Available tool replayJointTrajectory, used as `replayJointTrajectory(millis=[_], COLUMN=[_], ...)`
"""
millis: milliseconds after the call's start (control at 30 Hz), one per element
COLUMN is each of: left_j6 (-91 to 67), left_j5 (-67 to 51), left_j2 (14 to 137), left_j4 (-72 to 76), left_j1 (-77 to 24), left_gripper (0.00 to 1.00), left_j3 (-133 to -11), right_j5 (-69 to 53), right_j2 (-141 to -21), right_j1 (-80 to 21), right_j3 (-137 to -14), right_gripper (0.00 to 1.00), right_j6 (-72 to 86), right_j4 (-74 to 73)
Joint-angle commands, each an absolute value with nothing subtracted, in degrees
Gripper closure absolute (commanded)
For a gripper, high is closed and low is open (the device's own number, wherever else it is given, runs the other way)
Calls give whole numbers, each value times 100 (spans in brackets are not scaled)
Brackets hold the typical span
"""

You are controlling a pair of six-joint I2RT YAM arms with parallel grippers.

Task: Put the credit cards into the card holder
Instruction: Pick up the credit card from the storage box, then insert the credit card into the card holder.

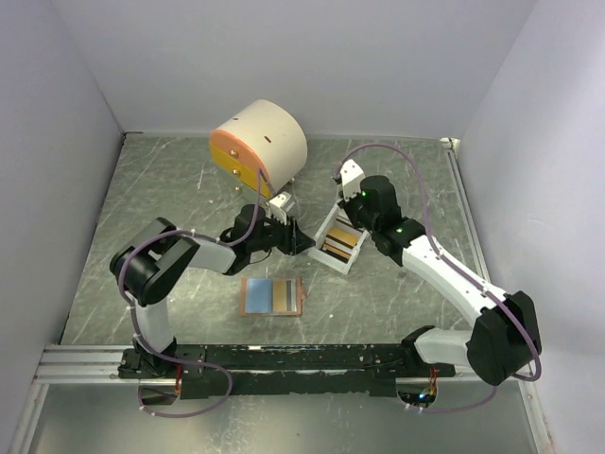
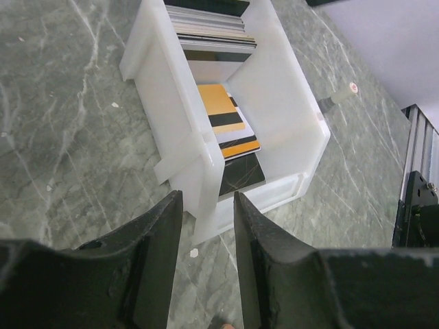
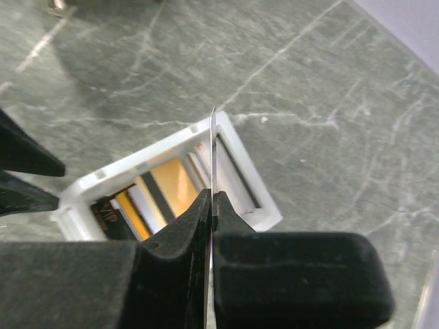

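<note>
Several credit cards (image 2: pixel 226 127), orange, black and whitish, lie stacked in a small white tray (image 2: pixel 288 89) at mid-table (image 1: pixel 333 264). My right gripper (image 3: pixel 211 197) hangs over the tray (image 3: pixel 236 147) and is shut on one thin credit card (image 3: pixel 212 137), seen edge-on and upright. In the top view the right gripper (image 1: pixel 348 214) is above the tray's far end. My left gripper (image 2: pixel 208 202) is open at the tray's near corner, with the corner wall just ahead of its fingertips, and sits left of the tray (image 1: pixel 304 243). The card holder (image 1: pixel 300 296) lies open nearer the bases, showing a blue and a tan card.
A round cream cabinet (image 1: pixel 260 142) with orange-yellow drawers stands at the back, behind the left gripper. Grey walls close in the table on three sides. A black rail (image 1: pixel 284 359) runs along the near edge.
</note>
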State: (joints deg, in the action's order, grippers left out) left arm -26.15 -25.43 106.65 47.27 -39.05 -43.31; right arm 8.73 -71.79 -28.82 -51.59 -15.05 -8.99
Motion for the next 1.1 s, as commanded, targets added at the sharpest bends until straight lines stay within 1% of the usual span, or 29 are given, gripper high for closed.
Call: replayJointTrajectory(millis=[0, 100, 167, 267, 367, 500, 633, 700, 733, 900, 1067], left_j6=[-2551, -2566, -2656, -2872, -3010, -3046, -3280, -3419, -3487, -3765, -3882], left_j5=[-2229, -2095, -1858, -1466, -1281, -1152, -1067, -1069, -1049, -1003, -1361], left_j2=[10243, 10045, 9826, 9277, 8776, 8195, 7401, 6994, 6810, 6177, 6197], left_j4=[4381, 3665, 3068, 2441, 1736, 874, 475, 355, 288, 89, 540], left_j1=[-3826, -3760, -3707, -3617, -3567, -3565, -3567, -3568, -3568, -3562, -3568], left_gripper=[55, 58, 59, 61, 64, 73, 77, 80, 81, 93, 93], left_j3=[-4204, -4354, -4389, -4205, -4089, -3891, -3344, -2999, -2869, -2389, -2044], right_j5=[211, -17, -62, -72, -422, -574, -1082, -1162, -1125, -593, -380], right_j2=[-6826, -6410, -6171, -6039, -6036, -5880, -5557, -5568, -5617, -5877, -6088], right_j1=[-2853, -2854, -2853, -2855, -2854, -2856, -2850, -2860, -2872, -3090, -3532], right_j3=[-5188, -4959, -4881, -5047, -5171, -4932, -4190, -4011, -3994, -4178, -4208], right_gripper=[100, 100, 100, 100, 100, 100, 100, 100, 100, 100, 100], right_j6=[-557, 326, 1205, 2123, 2652, 3608, 4612, 5081, 5294, 6025, 6421], right_j4=[-946, -715, -654, -1208, -1581, -1704, -993, -877, -948, -1719, -1649])
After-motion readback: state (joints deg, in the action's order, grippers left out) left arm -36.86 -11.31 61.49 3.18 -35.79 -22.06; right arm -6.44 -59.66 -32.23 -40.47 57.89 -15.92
